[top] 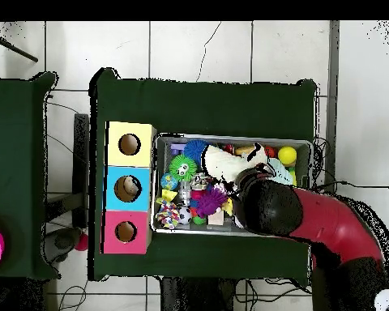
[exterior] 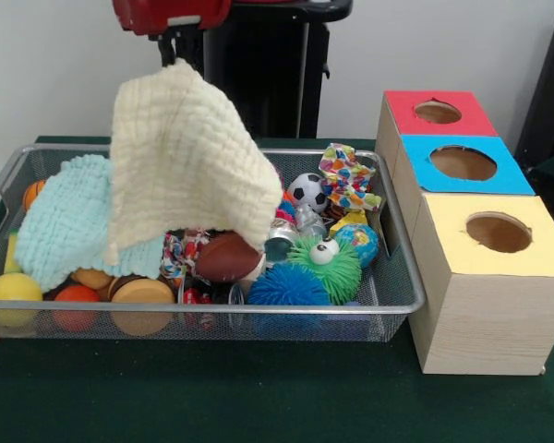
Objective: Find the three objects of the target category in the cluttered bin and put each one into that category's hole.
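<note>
Green desk (exterior: 258, 397) lies before us, then the wire bin (exterior: 402, 300) of toys. Our hand (exterior: 171, 51) grips the cream cloth (exterior: 185, 157), lifted over the bin; three coloured holes wait beside. Should it slip, it re-covers the balls.

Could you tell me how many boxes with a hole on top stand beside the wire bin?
3, in a row beside the bin: the red box farthest from the camera, the blue box in the middle, the yellow box nearest. None seems hidden.

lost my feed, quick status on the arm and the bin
Gripper above bin, holding cream cloth lifted; fingers hidden. Toys uncovered beneath; blue cloth covers one end. Three holed boxes alongside.
</note>
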